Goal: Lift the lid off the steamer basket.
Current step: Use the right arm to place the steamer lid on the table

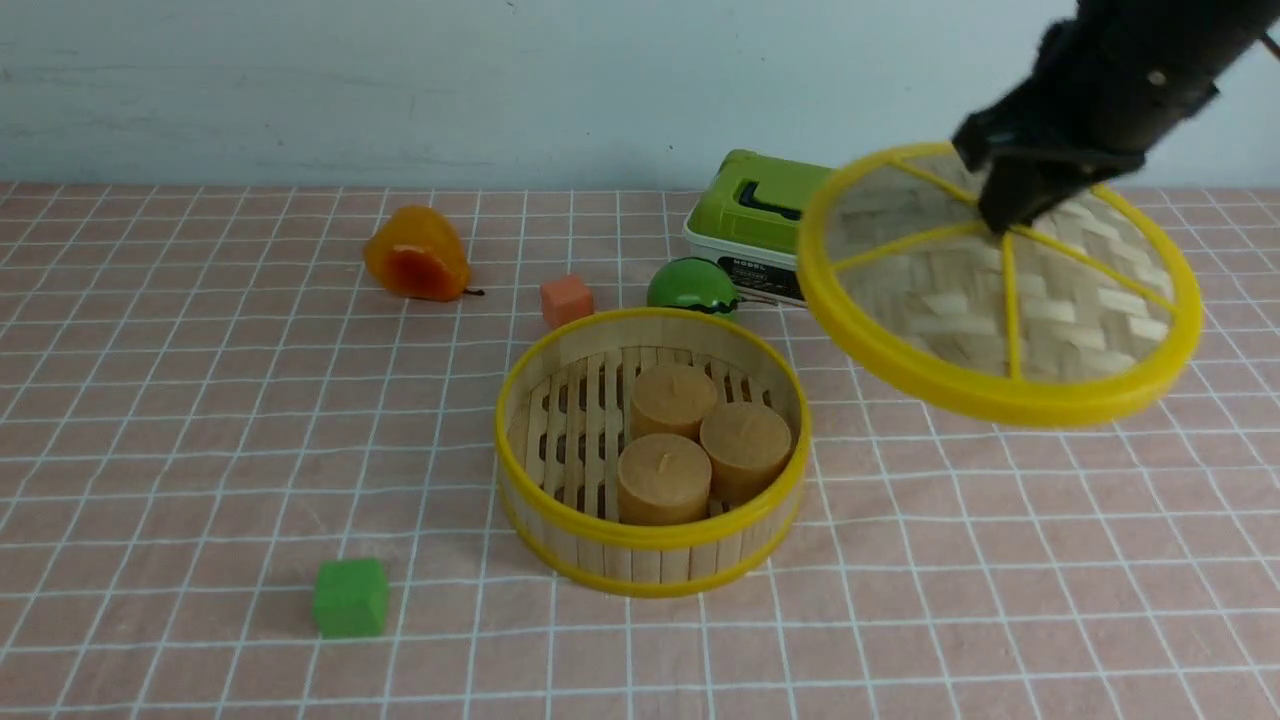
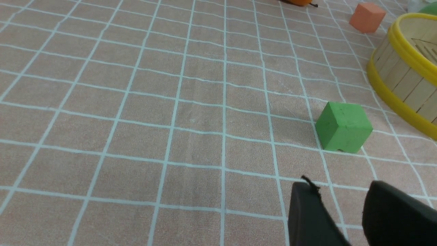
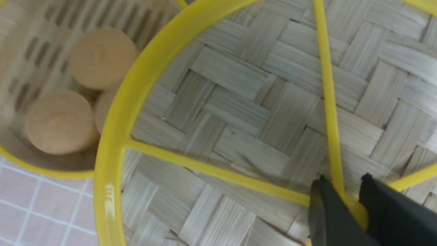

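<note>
Over pink checked cloth [image 1: 200,450], right claw [image 1: 1005,218] grips the lid [image 1: 960,310] at centre, top face tipped toward camera.

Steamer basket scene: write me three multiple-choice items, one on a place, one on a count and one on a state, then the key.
1. Where is the lid relative to the steamer basket?
A. Seated on it. B. Leaning against its front wall. C. Tilted in the air to its right.
2. How many tan cylinders are in the basket?
A. Two. B. Three. C. Five.
3. What is the right gripper doing?
A. Shut on the lid's centre. B. Open and holding nothing. C. Shut on the basket's rim.
Key:
1 C, the front view shows the lid raised clear of the basket, on its right.
2 B, three round tops show inside the open basket.
3 A, the right wrist view shows it clamped on the yellow hub.
</note>
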